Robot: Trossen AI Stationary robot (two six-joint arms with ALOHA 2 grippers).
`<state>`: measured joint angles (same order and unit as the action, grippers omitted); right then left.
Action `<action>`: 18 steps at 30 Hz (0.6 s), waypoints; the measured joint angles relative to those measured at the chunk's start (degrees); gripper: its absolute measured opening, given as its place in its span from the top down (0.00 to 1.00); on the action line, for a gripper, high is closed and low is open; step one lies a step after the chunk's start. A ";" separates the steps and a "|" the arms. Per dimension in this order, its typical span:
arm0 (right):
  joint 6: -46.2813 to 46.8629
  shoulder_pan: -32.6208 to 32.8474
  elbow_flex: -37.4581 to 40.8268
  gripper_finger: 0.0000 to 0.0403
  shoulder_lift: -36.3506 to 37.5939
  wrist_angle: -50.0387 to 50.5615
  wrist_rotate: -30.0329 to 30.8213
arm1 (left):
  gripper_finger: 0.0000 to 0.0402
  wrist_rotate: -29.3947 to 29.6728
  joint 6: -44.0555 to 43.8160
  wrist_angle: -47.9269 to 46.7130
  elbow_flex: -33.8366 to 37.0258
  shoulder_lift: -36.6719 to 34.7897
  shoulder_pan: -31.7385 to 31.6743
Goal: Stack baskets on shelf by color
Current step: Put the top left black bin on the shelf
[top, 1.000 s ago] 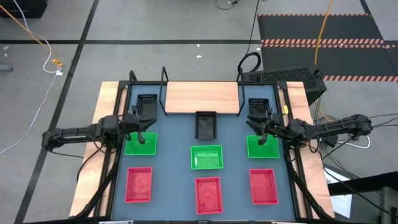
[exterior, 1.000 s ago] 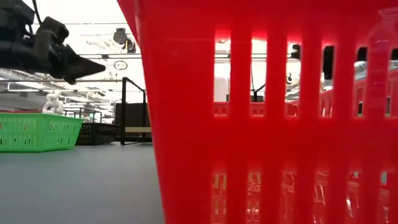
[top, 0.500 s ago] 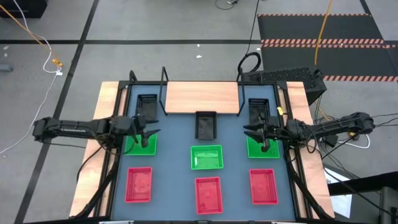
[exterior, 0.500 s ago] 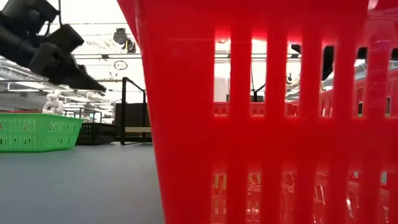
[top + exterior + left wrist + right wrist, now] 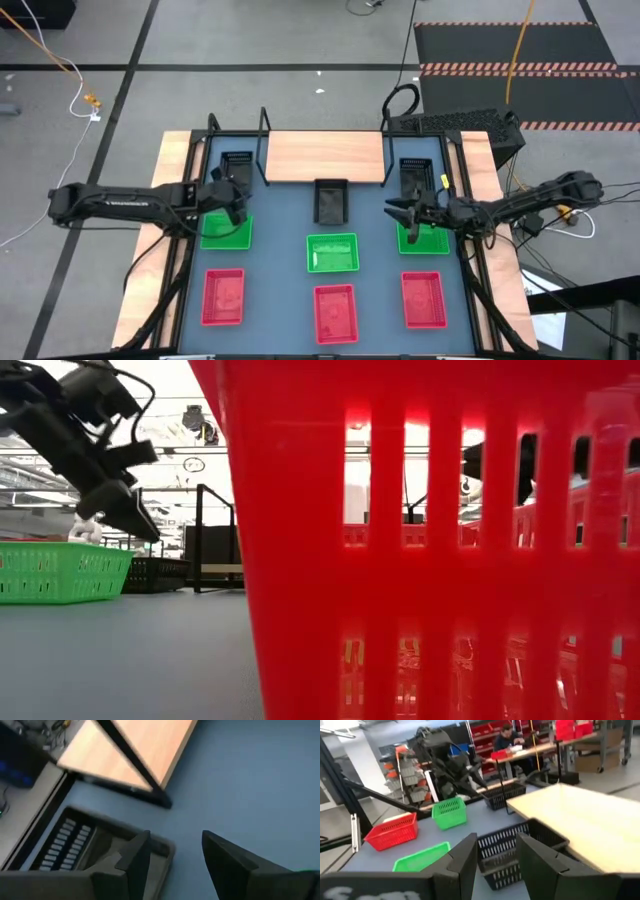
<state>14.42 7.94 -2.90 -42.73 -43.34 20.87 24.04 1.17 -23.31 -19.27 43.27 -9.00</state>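
1. Grey floor (image 5: 250, 40) crossed by dark lines surrounds the table.
2. A black mat (image 5: 520, 45) with red-and-white striped edges lies beyond.
3. A person (image 5: 509, 737) sits at a distant workbench (image 5: 545, 750) near shelving holding red bins (image 5: 492, 730).

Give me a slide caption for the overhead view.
Nine baskets on the table, wooden shelf bare, left gripper and right gripper hovering above them.

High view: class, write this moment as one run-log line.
left gripper: open, above left black basket | right gripper: open, beside right green basket | shelf: bare | stacked: none
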 joint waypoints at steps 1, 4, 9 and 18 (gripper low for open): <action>-0.62 0.02 0.00 0.68 -0.48 -1.20 -0.06 | 0.56 -0.01 0.02 0.00 0.00 1.04 -0.78; -2.00 0.02 0.00 0.68 -1.55 -4.20 -1.69 | 0.58 -0.01 0.23 0.33 0.00 4.18 -3.41; -3.21 0.04 0.00 0.68 -2.19 -5.32 -4.66 | 0.59 -2.60 1.02 1.47 0.00 7.70 -6.86; -4.64 0.04 0.00 0.68 -2.22 -5.28 -4.58 | 0.59 -4.73 1.53 2.07 0.00 10.19 -11.34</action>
<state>9.78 7.99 -2.90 -44.95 -48.62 16.29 19.31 2.71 -21.23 -19.27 53.47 -20.34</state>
